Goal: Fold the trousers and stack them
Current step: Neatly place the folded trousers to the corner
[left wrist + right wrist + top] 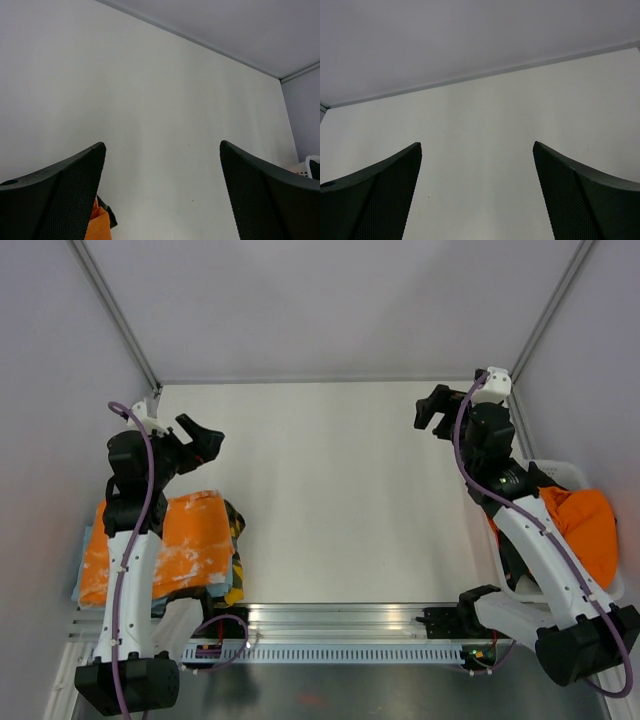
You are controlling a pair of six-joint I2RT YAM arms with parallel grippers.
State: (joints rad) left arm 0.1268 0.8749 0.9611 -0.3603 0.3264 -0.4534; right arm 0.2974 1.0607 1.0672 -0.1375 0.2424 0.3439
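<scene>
Top external: white table (330,490), grey walls (330,300); folded trousers (195,540) left edge; both jaws spread, empty.

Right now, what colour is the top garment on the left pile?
Orange folded trousers with whitish patches; top external view.

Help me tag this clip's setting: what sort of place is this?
Probably a robotics lab cell, not a home: a white table enclosed by plain grey panels, arms bolted to an aluminium rail, folded orange trousers stacked at one side.
</scene>
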